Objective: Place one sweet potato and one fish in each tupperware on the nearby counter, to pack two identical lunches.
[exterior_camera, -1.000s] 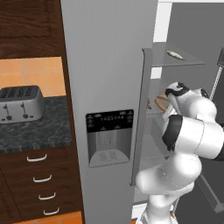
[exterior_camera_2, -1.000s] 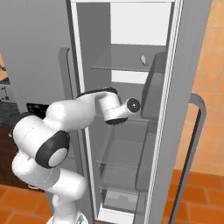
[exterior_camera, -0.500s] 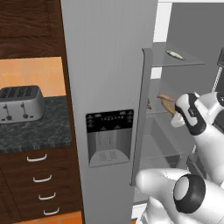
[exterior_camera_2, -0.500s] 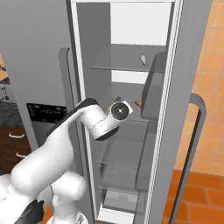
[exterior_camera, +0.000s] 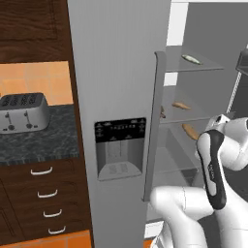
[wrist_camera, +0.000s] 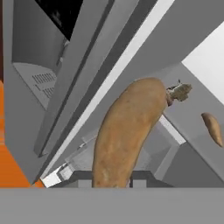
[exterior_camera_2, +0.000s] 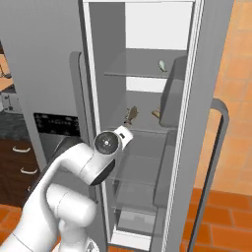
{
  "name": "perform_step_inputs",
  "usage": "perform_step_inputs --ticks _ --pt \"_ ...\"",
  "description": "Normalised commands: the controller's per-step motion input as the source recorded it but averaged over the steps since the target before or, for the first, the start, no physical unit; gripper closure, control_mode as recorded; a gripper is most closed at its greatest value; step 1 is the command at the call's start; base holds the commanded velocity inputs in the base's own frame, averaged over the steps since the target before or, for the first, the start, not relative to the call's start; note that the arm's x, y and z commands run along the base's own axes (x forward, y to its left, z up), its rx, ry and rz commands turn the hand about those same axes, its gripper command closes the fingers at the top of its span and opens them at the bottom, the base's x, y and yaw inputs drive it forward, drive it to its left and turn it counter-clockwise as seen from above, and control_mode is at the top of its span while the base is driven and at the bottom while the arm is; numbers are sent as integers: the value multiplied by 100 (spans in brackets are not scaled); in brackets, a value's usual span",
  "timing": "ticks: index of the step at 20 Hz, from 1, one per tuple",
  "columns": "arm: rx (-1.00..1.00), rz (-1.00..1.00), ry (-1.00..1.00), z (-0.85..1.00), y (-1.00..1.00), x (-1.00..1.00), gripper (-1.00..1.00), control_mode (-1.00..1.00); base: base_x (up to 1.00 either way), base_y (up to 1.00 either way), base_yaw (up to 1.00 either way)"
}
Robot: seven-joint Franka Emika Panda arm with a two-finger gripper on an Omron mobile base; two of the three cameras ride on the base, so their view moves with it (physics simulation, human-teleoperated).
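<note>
Sweet potato [wrist_camera: 124, 131] sits in our closed gripper [wrist_camera: 113, 183], long tan body running up hand view between finger tips, clear of fridge shelf [exterior_camera: 193, 63]. We judge task barely begun: first item picked, no tupperware in sight, nothing packed yet. Beyond it, second sweet potato [wrist_camera: 213, 127] and brown fish [wrist_camera: 180, 91] lie on shelf; pale fish [exterior_camera: 191, 59] on top shelf. Surface [exterior_camera: 34, 140] with toaster [exterior_camera: 23, 112] far left. Versus earlier frames, arm has pulled back from fridge interior.
</note>
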Motion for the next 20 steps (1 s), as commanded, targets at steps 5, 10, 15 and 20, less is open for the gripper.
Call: perform_step_inputs --ticks 5,10,15,20 --pt "0 0 0 0 0 0 100 100 -86 68 3" --pt "0 0 0 0 0 0 100 100 1 100 0" --pt "0 0 0 0 0 0 100 100 24 100 2" --pt "0 0 0 0 0 0 100 100 57 100 5"
